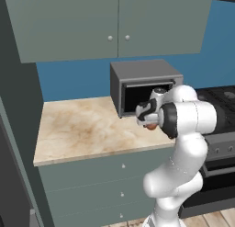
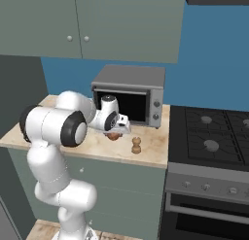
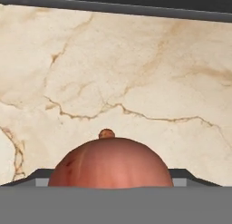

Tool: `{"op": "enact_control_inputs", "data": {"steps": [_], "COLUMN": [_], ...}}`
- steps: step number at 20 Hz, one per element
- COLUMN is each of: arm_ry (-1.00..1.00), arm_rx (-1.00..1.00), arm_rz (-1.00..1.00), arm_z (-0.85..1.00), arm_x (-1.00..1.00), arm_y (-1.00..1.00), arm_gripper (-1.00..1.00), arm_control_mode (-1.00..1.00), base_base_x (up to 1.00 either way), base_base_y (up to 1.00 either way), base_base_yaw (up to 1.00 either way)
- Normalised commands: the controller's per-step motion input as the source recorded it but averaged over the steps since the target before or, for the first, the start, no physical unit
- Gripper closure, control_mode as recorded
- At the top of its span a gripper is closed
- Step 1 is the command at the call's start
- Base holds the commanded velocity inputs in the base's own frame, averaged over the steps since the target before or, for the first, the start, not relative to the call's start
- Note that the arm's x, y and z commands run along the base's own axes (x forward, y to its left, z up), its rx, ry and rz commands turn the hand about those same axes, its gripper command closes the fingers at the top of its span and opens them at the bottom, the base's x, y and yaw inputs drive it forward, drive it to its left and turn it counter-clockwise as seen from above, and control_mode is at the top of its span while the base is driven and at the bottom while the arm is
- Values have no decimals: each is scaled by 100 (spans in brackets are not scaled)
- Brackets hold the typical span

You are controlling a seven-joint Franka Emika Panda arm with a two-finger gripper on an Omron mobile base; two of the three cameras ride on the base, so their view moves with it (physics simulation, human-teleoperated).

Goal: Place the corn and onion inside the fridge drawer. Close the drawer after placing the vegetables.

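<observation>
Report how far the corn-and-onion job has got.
The corn looks put away already. In hand: the gripper is shut on the onion, held just above the marble counter in front of the toaster oven. Left: carrying the onion to the fridge drawer, putting it in, then closing the drawer. A small tan knobbed thing stands on the counter beside the gripper.

Blue wall point(image 1: 73, 79), grey-green cabinets point(image 1: 110, 24) w/ marble counter point(image 1: 82, 125), stove point(image 2: 214, 137) at right.

The marble counter point(image 2: 151, 151) carries a toaster oven point(image 2: 129, 94) and, seemingly, a pepper mill point(image 2: 136, 145).
</observation>
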Motion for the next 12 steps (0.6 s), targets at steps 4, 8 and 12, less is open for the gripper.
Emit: {"op": "enact_control_inputs", "data": {"steps": [4, 8, 12], "arm_ry": [-28, -28, -29], "arm_rx": [0, 0, 0], "arm_rz": [0, 0, 0], "arm_z": [87, 91, 68], "arm_x": [-59, -85, -99], "arm_y": [12, 13, 1], "arm_gripper": [100, 100, 100], "arm_control_mode": [-100, -100, -100], "base_base_x": [0, 0, 0], "base_base_y": [0, 0, 0], "base_base_yaw": [0, 0, 0]}}
